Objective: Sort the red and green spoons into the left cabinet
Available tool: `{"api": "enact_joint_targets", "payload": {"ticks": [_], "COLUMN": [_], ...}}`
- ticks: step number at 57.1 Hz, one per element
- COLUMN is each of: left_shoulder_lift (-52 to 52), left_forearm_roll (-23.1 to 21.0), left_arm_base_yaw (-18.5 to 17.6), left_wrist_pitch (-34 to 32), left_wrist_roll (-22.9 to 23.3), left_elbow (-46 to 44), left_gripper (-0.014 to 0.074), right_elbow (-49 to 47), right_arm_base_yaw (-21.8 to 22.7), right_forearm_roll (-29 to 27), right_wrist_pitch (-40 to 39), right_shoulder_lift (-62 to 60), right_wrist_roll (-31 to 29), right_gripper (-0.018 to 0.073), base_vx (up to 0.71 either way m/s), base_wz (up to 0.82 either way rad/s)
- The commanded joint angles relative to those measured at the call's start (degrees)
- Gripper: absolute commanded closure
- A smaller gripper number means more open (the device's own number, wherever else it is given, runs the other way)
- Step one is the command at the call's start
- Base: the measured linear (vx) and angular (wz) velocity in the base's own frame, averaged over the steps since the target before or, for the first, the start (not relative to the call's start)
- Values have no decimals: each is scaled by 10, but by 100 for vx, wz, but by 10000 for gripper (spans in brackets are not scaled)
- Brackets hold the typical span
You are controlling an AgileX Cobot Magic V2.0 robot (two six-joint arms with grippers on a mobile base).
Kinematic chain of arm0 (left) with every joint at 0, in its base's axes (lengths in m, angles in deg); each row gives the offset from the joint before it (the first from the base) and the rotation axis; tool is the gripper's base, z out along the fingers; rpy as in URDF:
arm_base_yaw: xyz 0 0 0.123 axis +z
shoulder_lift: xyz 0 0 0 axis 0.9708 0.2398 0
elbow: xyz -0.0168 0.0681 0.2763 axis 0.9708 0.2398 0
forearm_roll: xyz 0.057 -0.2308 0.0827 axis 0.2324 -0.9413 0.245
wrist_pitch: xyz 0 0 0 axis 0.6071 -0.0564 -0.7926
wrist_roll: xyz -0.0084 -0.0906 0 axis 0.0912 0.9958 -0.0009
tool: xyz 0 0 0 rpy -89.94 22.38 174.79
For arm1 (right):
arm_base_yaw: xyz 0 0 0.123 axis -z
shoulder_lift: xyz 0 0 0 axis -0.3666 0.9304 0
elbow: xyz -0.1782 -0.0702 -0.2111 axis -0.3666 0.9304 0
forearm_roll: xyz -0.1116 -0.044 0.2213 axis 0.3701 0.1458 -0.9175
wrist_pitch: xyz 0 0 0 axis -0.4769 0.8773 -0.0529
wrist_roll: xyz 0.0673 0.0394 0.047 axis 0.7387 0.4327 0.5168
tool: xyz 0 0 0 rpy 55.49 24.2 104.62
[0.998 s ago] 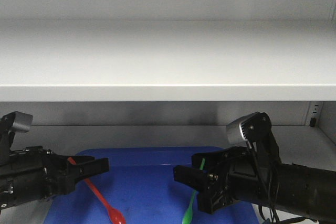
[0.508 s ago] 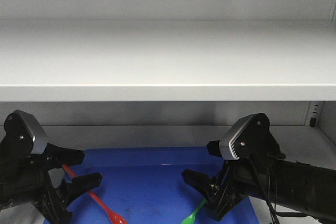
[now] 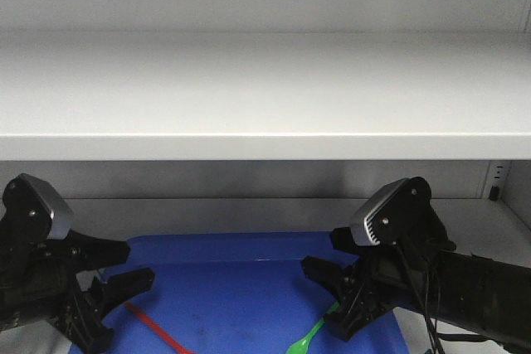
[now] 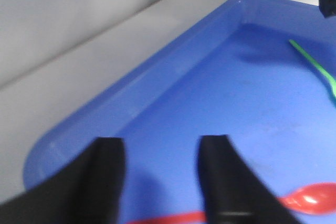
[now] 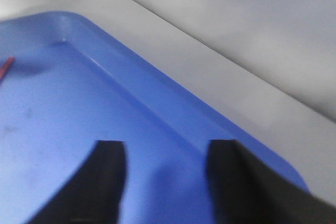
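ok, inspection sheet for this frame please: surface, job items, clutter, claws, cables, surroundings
Surface: blue tray on a pale counter; tray floor looks lightly scuffed.
Job's things: red spoon and green spoon both lie in the tray, apart, neither gripped.
Clutter: nothing seen.
Claws: left claw open, empty, over the tray with the red spoon's handle just ahead of its fingers; right claw open, empty, over the tray's far corner.
Cables: black cables run along the right arm, off the tray.
Surroundings: white shelf overhead; slotted shelf-support strip at far right. Cabinet not identifiable.
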Motion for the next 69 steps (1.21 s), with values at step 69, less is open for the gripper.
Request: {"api": "enact_joint_targets", "payload": {"ticks": [69], "left_shoulder_lift": [-472], "left_forearm_roll": [117], "left_arm_base_yaw": [-3], "left_wrist_pitch": [12], "left_wrist_roll": [207], "left_elbow": [154], "left_gripper": [597], "right_elbow": [156], "right_arm_base_yaw": [1], "right_forearm_roll": [-38], "right_wrist_pitch": [19], "right_shoulder_lift": [-217], "right_wrist_roll": [55], "right_gripper": [562], "base_vx": [0], "base_wz": [0]}}
